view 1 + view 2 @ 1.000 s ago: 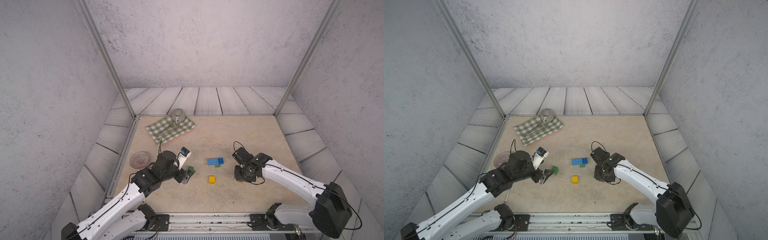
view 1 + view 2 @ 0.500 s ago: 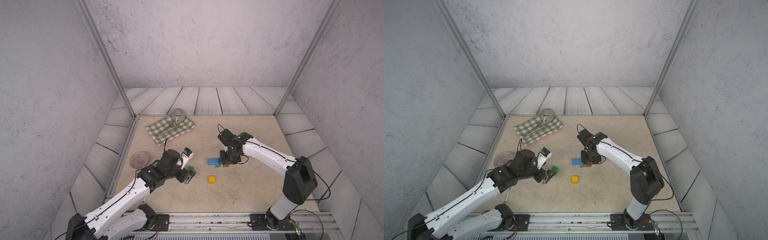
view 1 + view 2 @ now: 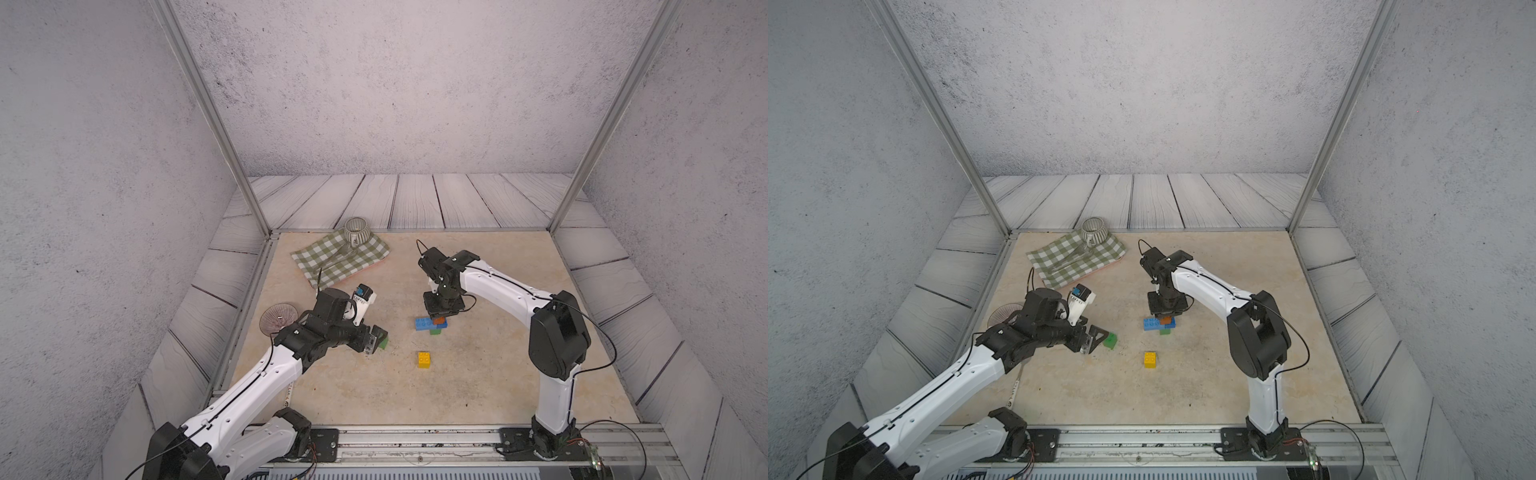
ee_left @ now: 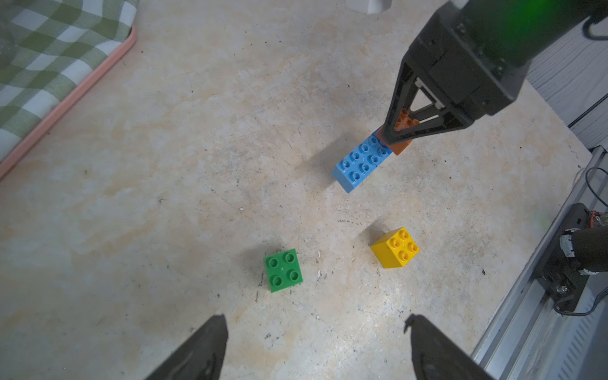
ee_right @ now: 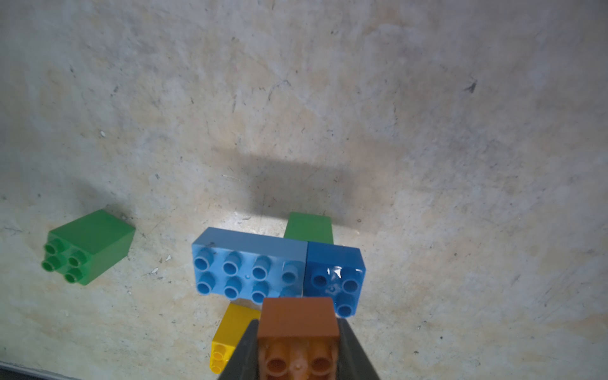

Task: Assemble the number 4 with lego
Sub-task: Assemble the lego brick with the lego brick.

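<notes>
Lego number 4 (image 3: 426,324) looks half built in the middle of the counter (image 4: 197,131). A long blue brick (image 5: 246,266) and a dark blue brick (image 5: 334,279) sit side by side on a green brick (image 5: 309,228). Your right claw (image 5: 297,324) grips the orange brick (image 5: 297,312), studs up, right over the blue ones, likely so it can press straight down. Your left claw (image 4: 316,317) is wide open and holds nothing. It points at the loose green brick (image 4: 283,269), likely its next pick. The yellow brick (image 4: 394,247) lies nearby. You can see no brick in the cup (image 3: 357,230) on the cloth (image 3: 332,259), or in the dish (image 3: 277,318).
</notes>
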Controlling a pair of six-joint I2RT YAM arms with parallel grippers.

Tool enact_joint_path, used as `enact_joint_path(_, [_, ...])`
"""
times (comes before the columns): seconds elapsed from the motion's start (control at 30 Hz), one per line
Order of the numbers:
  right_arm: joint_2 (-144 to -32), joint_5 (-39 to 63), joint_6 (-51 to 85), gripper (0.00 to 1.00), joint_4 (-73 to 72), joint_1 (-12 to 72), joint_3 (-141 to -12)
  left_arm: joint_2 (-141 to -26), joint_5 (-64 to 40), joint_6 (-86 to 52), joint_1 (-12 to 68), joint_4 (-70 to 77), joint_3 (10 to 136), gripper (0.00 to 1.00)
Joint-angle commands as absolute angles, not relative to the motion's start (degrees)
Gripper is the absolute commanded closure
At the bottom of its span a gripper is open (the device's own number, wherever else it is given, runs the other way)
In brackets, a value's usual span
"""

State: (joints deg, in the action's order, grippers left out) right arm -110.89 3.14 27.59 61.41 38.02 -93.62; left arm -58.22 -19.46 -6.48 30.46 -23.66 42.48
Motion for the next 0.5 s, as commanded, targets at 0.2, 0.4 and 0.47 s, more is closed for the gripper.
enact_joint_path(0.2, [-113.46, 2.98, 26.44, 1.0, 63.81, 37.47, -96.77, -58.39, -21.38, -6.72, 29.0, -22.41, 43.02, 0.11])
enact_joint_path(0.4, [-113.94, 2.77, 26.89, 1.0, 63.44, 37.19, -96.24, -58.49, -21.55, -6.66, 28.74, -22.31, 43.07, 0.11])
enact_joint_path(0.47, [-113.89, 3.15, 27.22, 1.0, 62.92, 37.18, -95.51, -58.46, -21.63, -6.6, 28.65, -22.32, 43.07, 0.11])
